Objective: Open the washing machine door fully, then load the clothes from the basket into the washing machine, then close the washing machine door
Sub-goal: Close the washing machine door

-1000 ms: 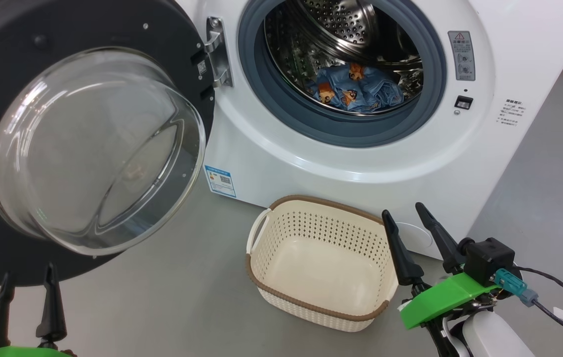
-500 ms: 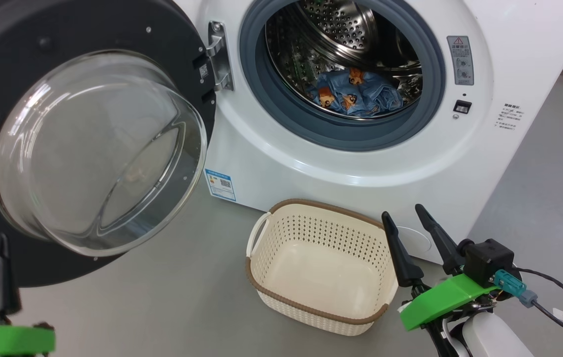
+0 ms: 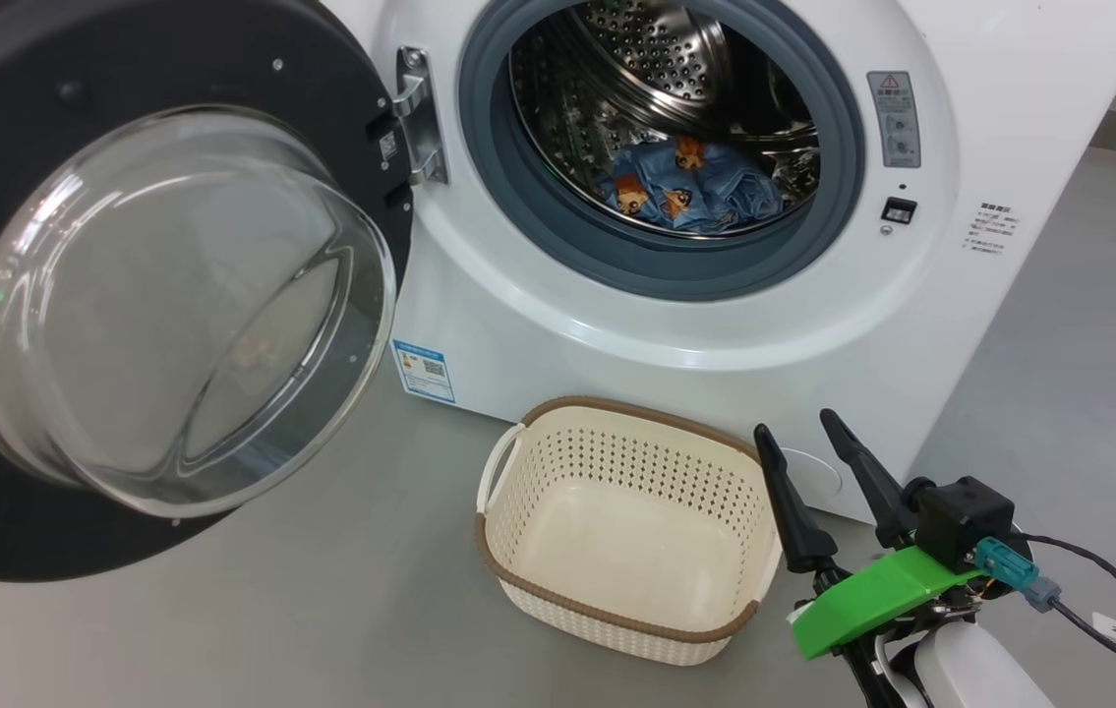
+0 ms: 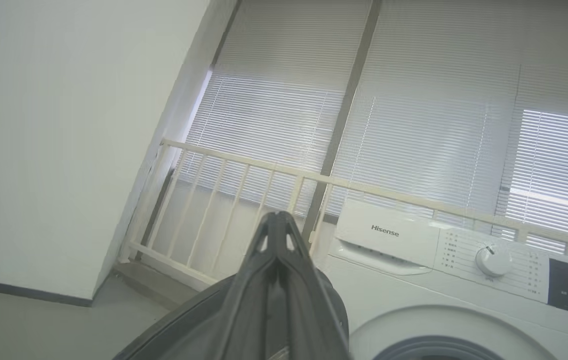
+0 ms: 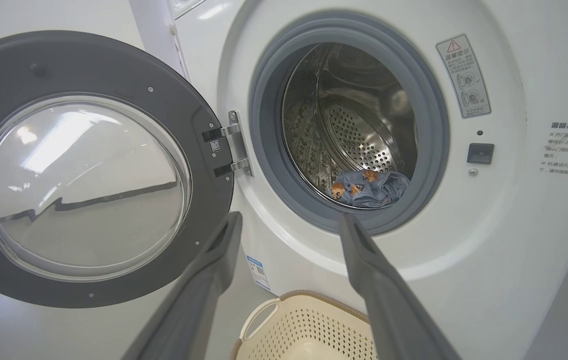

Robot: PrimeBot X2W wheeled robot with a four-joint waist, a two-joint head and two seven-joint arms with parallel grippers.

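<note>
The washing machine (image 3: pixel 715 334) (image 5: pixel 464 240) (image 4: pixel 414 280) stands with its door (image 3: pixel 154 285) (image 5: pixel 88 170) swung wide open to the left. Light blue clothes (image 3: pixel 685 192) (image 5: pixel 369 189) with orange patches lie in the steel drum. The cream basket (image 3: pixel 621 531) (image 5: pixel 309 327) sits on the floor before the machine with nothing in it. My right gripper (image 3: pixel 798 433) (image 5: pixel 289 222) is open, hovering at the basket's right rim. In the left wrist view my left gripper (image 4: pixel 277 216) is shut on nothing, its fingers pressed together and pointing up past the door's dark rim (image 4: pixel 173 330).
Grey floor (image 3: pixel 341 610) spreads left of and in front of the basket. A cream railing (image 4: pixel 243 180) and window blinds (image 4: pixel 414 100) stand behind the machine. A white wall (image 4: pixel 53 140) lies to the left. A cable (image 3: pixel 1098 590) trails from my right wrist.
My left gripper closed and then rose out of the head view at the lower left. The head camera shifted slightly. The right gripper, basket and door stayed put.
</note>
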